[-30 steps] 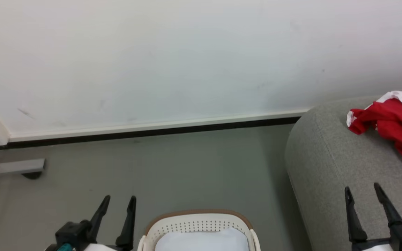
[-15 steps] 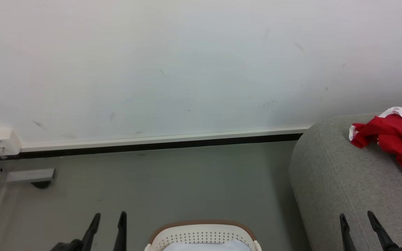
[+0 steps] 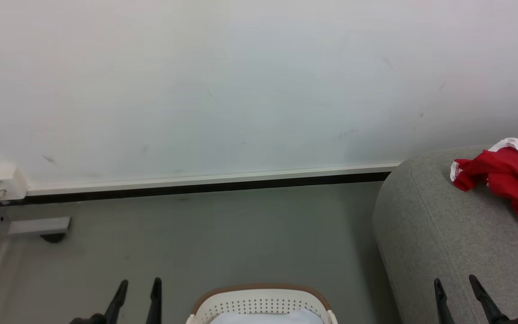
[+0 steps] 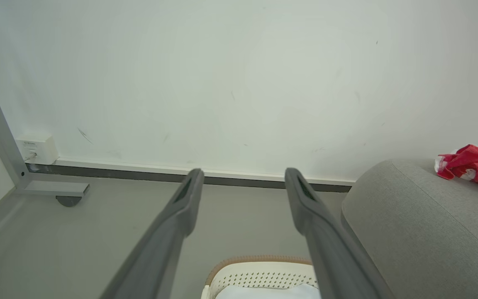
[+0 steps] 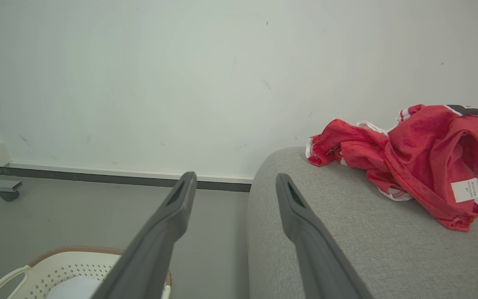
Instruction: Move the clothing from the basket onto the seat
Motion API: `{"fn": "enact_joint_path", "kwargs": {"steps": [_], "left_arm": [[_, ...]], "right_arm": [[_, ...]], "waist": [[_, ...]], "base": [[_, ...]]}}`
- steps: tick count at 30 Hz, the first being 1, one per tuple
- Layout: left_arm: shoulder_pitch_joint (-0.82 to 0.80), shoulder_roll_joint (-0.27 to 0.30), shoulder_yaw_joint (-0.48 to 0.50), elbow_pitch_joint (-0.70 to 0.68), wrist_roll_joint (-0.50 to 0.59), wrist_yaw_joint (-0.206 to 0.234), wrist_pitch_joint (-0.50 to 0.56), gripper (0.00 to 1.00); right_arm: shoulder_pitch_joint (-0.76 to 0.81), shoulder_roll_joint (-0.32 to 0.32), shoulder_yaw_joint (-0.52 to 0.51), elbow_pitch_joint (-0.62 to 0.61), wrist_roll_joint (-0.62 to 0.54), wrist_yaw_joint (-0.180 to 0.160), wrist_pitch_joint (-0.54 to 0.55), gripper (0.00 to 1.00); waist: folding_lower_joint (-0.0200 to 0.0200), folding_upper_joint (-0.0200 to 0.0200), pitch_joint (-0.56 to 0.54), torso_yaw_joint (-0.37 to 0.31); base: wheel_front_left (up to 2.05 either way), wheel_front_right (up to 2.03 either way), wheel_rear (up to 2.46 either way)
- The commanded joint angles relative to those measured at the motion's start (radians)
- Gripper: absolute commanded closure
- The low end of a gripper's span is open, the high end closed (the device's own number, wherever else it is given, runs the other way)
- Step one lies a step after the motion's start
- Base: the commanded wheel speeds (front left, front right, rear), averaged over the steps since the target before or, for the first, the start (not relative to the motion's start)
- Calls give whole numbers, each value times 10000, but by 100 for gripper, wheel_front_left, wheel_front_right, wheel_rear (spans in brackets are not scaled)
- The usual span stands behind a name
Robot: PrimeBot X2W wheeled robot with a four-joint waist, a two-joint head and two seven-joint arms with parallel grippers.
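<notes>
Red clothing (image 3: 504, 177) bunched on seat (image 3: 434, 252) near its rounded edge; a brush could slide it off. In basket (image 3: 259, 288), white pad (image 3: 265, 317), mistakable for a garment. The left end effector (image 3: 140, 282) and right end effector (image 3: 454, 280) are released, empty.

The left gripper (image 3: 140, 282) and right gripper (image 3: 454, 281) each have two long, dark fingers (image 4: 167, 241) tapering to narrow tips. Up close they look matte grey, slotted inside.

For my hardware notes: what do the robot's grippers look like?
The left gripper and right gripper each have two long, slim, dark fingers tapering to narrow tips. Close up they look matt grey, with a dark recess near each tip.
</notes>
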Motion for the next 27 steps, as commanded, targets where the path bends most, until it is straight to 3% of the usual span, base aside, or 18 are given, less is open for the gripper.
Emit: {"fn": "enact_joint_path", "kwargs": {"steps": [1,19,20,27], "left_arm": [[76,-14,85,59,149,-52,-7,0],[-25,-209,373,199,381,-338,-7,0],[-19,-213,358,207,379,-359,-9,100],[-97,-276,432,510,-236,-343,234,100]], "right_arm": [[-121,-32,13,27,106,-27,4,0],[-327,-32,116,59,101,-27,4,0],[-334,-33,114,60,98,-27,4,100],[-236,44,-5,358,634,1,245,100]], "waist": [[0,-1,17,2],[0,-1,90,-25],[0,-1,90,-23],[0,-1,104,-21]], "base": [[0,0,0],[0,0,0],[0,0,0],[0,0,0]]}}
